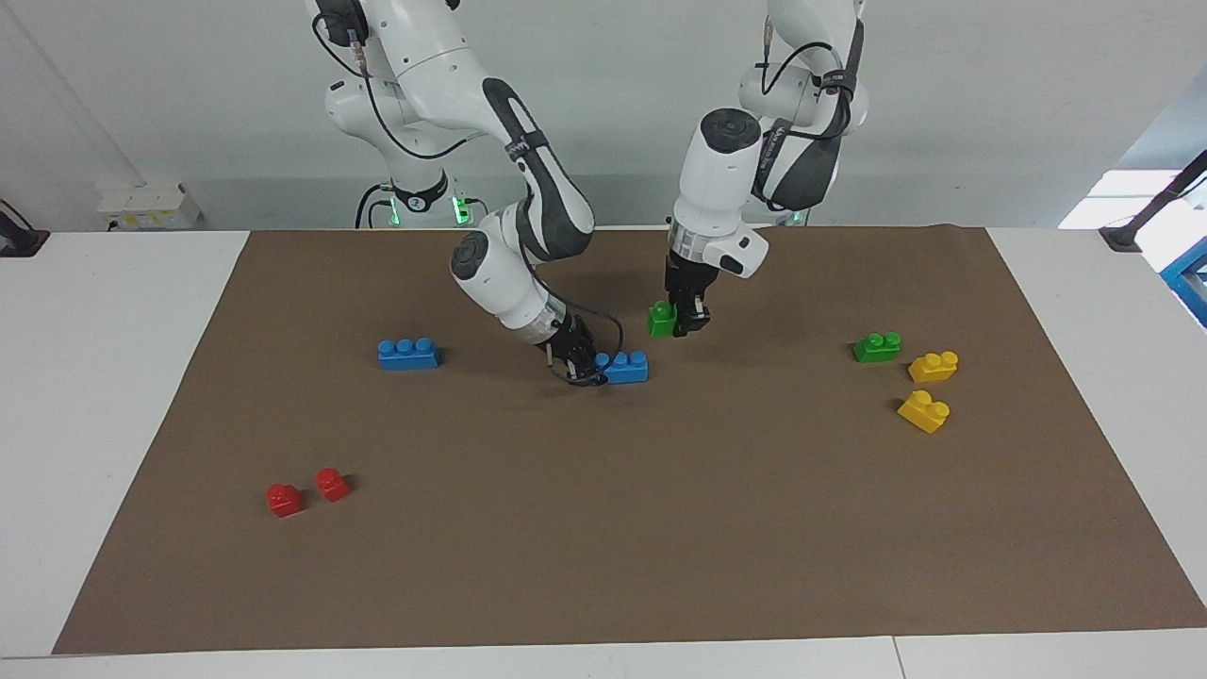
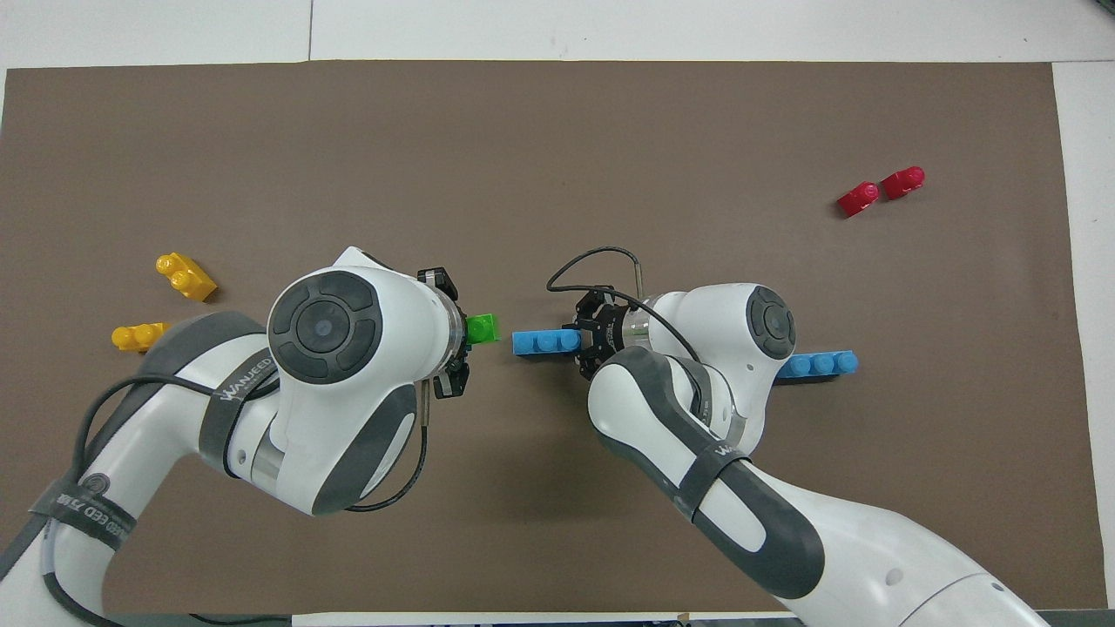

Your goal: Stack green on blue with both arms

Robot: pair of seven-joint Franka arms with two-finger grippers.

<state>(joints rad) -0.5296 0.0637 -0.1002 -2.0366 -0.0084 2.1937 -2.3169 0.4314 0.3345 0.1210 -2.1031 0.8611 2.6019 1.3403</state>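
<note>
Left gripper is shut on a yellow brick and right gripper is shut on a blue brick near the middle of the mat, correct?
Not quite: the brick in the left gripper is green, not yellow, as the facing view shows. The right gripper is indeed shut on a blue brick near the middle of the mat.

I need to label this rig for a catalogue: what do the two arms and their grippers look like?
Both are white jointed arms with dark grey padded bands lettered in white, round dark joint caps and loose black cables. The left gripper and right gripper are black two-finger units.
</note>
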